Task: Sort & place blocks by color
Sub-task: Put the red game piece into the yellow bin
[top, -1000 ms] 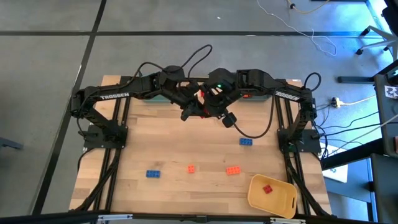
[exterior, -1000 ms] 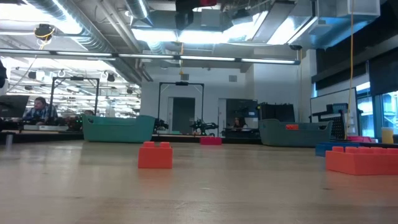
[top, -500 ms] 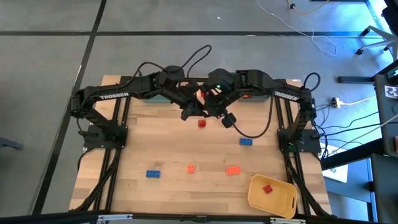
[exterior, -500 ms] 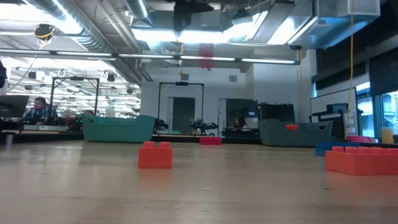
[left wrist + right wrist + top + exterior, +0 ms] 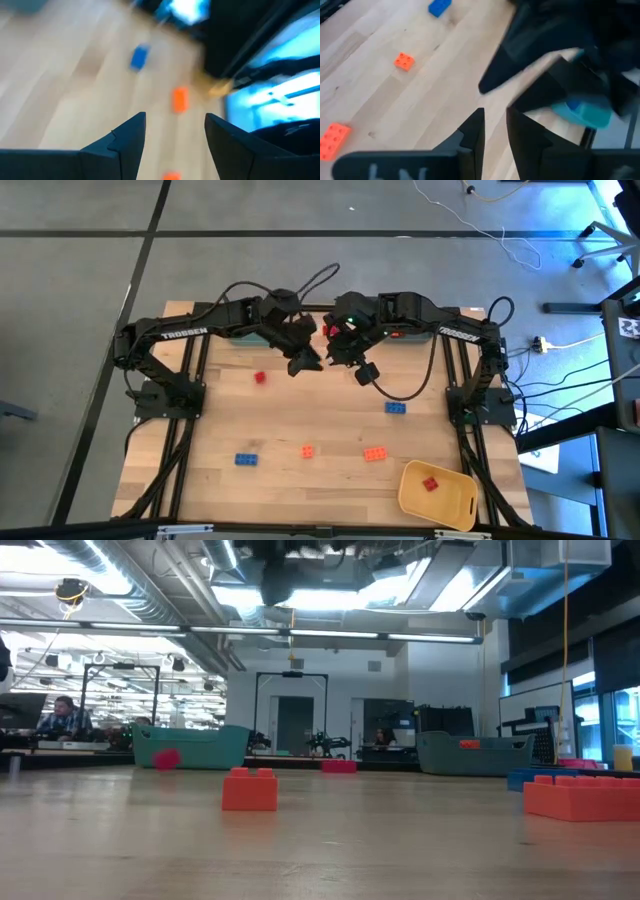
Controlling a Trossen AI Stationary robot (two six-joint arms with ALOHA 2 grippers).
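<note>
High view: red block [image 5: 260, 377], apparently loose.

The high camera hangs above the surface [image 5: 220, 430], facing straight down, far enough off to take in both arms and the floor around. The low camera sits at surface height, looking level across the boards into the room, very near an orange block [image 5: 249, 789]. Each wrist camera looks forward past its own pincer — left pincer [image 5: 175, 131], right pincer [image 5: 495, 125] — down at the boards from close by. Orange and blue blocks beyond each pincer also show in the high view.
</note>
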